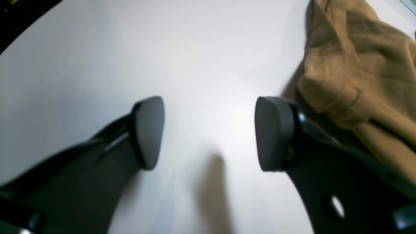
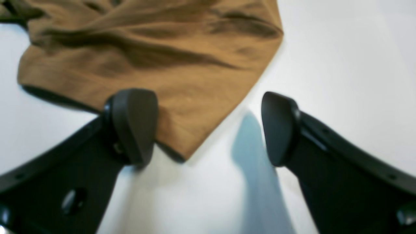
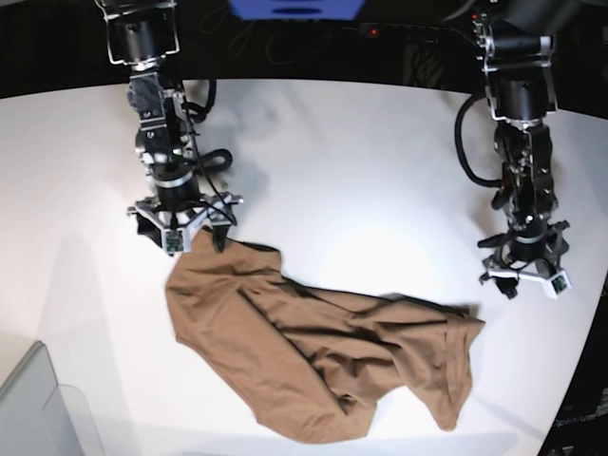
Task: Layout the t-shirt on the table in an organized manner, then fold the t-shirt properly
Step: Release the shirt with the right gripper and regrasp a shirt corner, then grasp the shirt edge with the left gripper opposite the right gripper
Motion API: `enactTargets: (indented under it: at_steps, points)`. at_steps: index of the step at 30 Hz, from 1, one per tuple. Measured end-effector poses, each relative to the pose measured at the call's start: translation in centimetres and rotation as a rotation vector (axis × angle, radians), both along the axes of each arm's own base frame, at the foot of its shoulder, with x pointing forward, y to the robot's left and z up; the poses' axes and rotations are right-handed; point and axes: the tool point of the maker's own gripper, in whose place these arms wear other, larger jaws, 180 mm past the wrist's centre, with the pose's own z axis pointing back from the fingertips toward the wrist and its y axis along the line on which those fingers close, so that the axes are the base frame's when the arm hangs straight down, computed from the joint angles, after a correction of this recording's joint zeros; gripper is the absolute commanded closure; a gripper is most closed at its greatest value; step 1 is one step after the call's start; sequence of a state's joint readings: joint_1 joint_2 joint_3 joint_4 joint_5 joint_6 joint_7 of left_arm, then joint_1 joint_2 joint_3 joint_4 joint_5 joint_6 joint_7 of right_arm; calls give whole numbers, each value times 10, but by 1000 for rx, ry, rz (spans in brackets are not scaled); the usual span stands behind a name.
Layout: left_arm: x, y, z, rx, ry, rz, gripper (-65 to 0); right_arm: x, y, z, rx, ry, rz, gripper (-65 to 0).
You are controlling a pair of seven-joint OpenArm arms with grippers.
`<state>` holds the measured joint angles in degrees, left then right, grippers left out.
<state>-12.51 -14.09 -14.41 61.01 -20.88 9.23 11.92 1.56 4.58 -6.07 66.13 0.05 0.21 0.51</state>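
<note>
The shirt [image 3: 313,366] lies rumpled on the counter [image 3: 380,171], its long axis slanting between the arms. The right end effector [image 2: 208,128], jaws apart and empty, hangs over the shirt's corner, clearly the nearer. The left end effector [image 1: 209,133], also apart and empty, stands beside the sleeve end.

One t-shirt [image 3: 313,366] is counted on one worktop [image 3: 361,161]. Two end effectors are seen: the left end effector [image 3: 528,276] and the right end effector [image 3: 182,234]. One grey bin [image 3: 38,408] is counted at a worktop corner.
</note>
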Motion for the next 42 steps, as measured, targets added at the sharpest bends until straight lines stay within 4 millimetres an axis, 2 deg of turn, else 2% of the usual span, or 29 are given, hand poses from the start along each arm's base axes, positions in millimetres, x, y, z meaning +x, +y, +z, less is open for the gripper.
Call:
enactTargets:
  at_steps: [2, 5, 7, 10, 11, 16, 19, 21, 23, 25, 28, 32, 34, 36, 39, 42]
  points:
    - [-1, 0, -1, 1, 2, 0, -422, 5, -1, -5, 6, -1, -4, -448]
    - [0, -2, -1, 0, 2, -5, -422, 9, -2, -9, 6, 3, -2, -340]
    - [1, -3, -1, 0, 0, -6, -422, 8, 0, -9, 10, 4, 3, -239]
    - [1, -3, 0, 1, 0, -6, -422, 1, 0, -9, 5, 5, 5, -35]
    - [1, -3, -1, -1, 1, -6, -422, -3, -3, -8, -3, 8, 6, 0]
    - [11, -5, 2, -10, -8, -6, -422, -37, -30, 8, -43, 31, -46, 0]
    - [12, -5, -10, -28, 24, 5, -422, -48, -53, 49, -52, -64, -114, 0]
    - [6, -4, -23, -41, 61, 13, -422, -40, -68, 87, -65, -175, -151, 0]
    - [3, -3, -27, -43, 74, 16, -422, -35, -74, 105, -64, -229, -175, 0]
    - [7, -15, -27, -35, 67, -12, -422, -36, -77, 103, -54, -221, -195, 0]
    - [15, -54, -30, -41, 76, -108, -422, -43, -77, 87, -52, -163, -196, 0]
    - [6, -109, -31, -38, 64, -232, -422, -44, -77, 87, -53, -169, -196, 0]
    - [-1, -127, -27, -58, 43, -256, -422, -46, -73, 83, -34, -161, -206, 0]
    - [-1, -137, -17, -61, 7, -269, -423, -46, -69, 81, -28, -156, -200, 0]
    - [1, -141, -4, -60, -30, -278, -423, -46, -70, 82, -31, -158, -202, 0]
    - [-2, -141, -8, -62, -23, -276, -423, -46, -70, 82, -32, -159, -201, 0]
